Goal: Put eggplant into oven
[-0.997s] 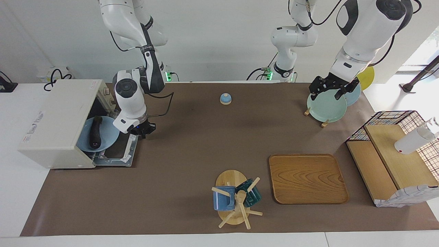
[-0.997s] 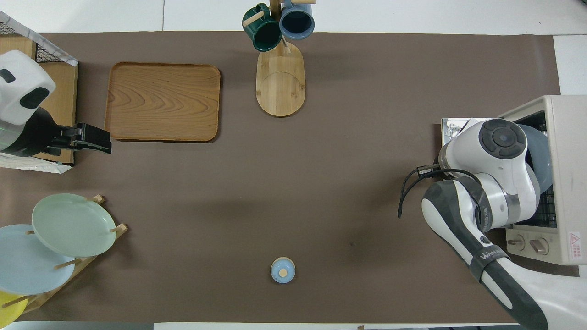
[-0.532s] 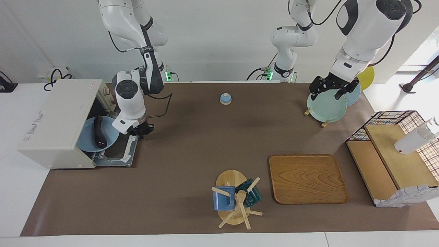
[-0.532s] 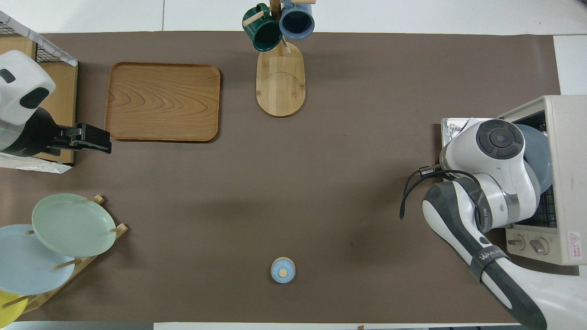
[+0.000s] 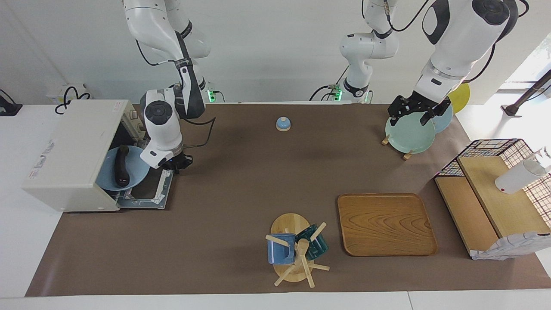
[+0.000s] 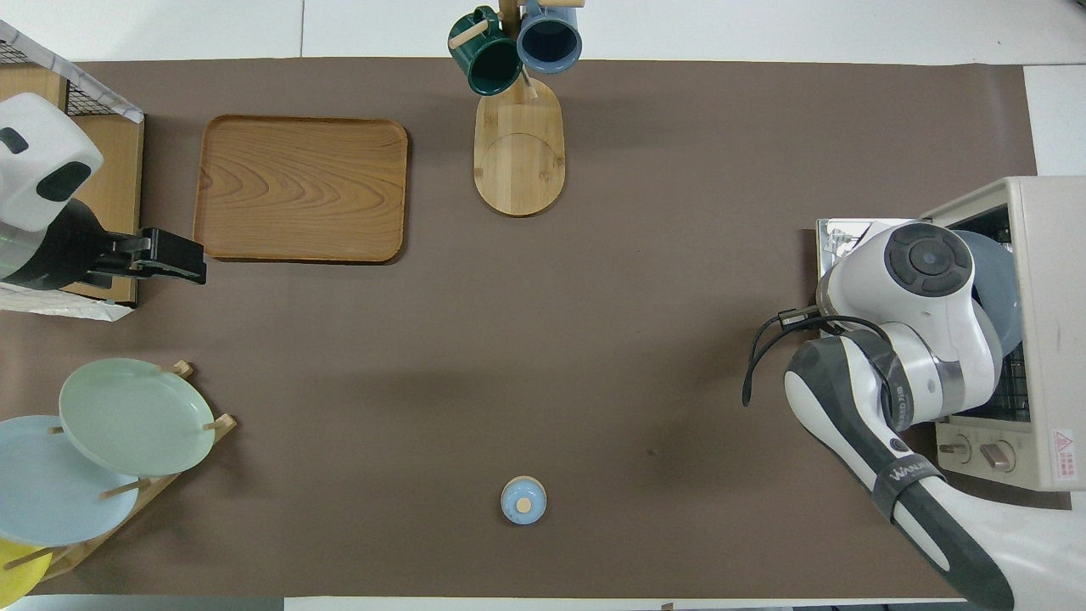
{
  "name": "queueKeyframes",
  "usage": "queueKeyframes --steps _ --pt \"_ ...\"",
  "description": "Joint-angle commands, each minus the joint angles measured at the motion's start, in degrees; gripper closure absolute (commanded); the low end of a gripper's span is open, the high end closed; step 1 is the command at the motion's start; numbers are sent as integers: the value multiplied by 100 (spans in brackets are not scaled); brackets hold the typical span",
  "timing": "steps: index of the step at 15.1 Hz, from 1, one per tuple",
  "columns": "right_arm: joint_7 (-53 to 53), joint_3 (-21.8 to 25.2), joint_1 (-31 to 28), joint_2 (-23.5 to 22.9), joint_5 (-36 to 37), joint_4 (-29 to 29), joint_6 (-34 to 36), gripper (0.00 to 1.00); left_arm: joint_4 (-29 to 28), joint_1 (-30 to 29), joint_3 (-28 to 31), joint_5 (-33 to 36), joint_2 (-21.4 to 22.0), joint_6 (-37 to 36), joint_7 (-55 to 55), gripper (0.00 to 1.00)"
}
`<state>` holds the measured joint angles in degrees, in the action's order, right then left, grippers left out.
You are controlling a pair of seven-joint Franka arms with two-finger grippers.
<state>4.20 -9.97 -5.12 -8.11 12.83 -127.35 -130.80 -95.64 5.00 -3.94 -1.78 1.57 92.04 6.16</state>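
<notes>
Facing view: eggplant [image 5: 120, 166] lying on a blue plate [image 5: 137, 172] half inside the toaster oven [image 5: 71, 153], door [image 5: 151, 191] down; insertion nearly done, closing left. Right pincer [image 5: 177, 164] pinched shut, empty, over the door. Left pincer [image 5: 416, 113] spread wide above the gap between the plate rack [image 5: 407, 154] and the wooden tray, waiting.

Overhead view: plate [image 6: 1001, 280] poking from the oven [image 6: 1048, 331]; eggplant hidden.

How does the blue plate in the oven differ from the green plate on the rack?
The blue plate lies roughly flat, half inside the open oven; the green plate leans tilted on the wooden plate rack.
The blue plate carries the eggplant; the green plate carries nothing.
The right gripper is beside the blue plate; the left gripper is clear of the green plate.
Both are round and plain.
</notes>
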Motion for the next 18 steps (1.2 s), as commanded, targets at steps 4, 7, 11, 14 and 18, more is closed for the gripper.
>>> queueKeyframes --steps 4,7,11,14,18 --pt "-42 -49 -139 63 316 -238 -288 100 -43 -52 -36 55 81 -81 -36 0" --pt "-321 -66 -130 37 1027 278 421 100 -43 -52 -36 55 72 -81 -36 0" --pt "-1306 -66 -217 81 1029 1123 1389 100 -43 -52 -36 55 72 -81 -36 0" --pt "-1580 -49 -331 344 1011 1195 1689 100 -43 -52 -36 55 81 -81 -36 0" --pt "-2123 -31 -639 608 916 1195 1944 100 -43 -52 -36 55 81 -81 -36 0"
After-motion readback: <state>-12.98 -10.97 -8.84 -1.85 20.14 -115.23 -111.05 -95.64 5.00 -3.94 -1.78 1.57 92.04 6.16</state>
